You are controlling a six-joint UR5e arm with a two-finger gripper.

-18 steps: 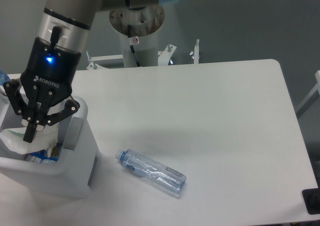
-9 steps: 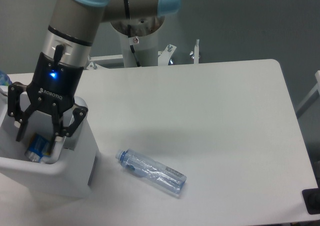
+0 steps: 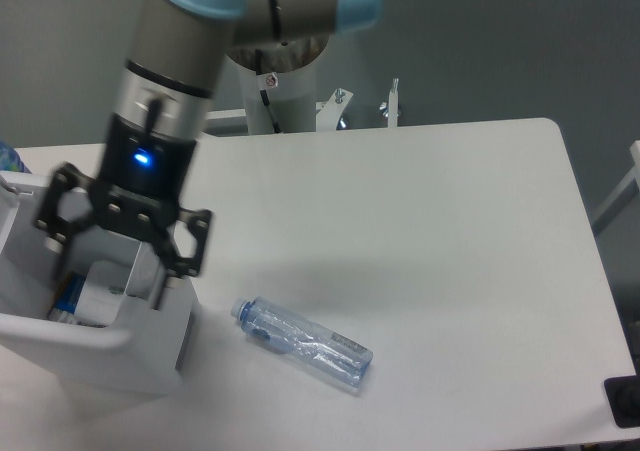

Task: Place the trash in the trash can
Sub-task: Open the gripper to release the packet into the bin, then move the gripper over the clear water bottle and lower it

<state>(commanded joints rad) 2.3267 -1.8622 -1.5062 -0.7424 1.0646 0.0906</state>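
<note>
Fingers spread wide, our gripper hangs over the bin, holding nothing. We see the carton lying inside it, and the bottle lying on the table beside the bin.

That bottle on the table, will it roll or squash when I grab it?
The bottle lies on its side on the flat table, so a nudge would likely roll it. It looks clear, thin-walled and empty: probably light, and may crumple under the open pincer.

claw spread wide over white trash can, clear bottle lying on white table
</note>
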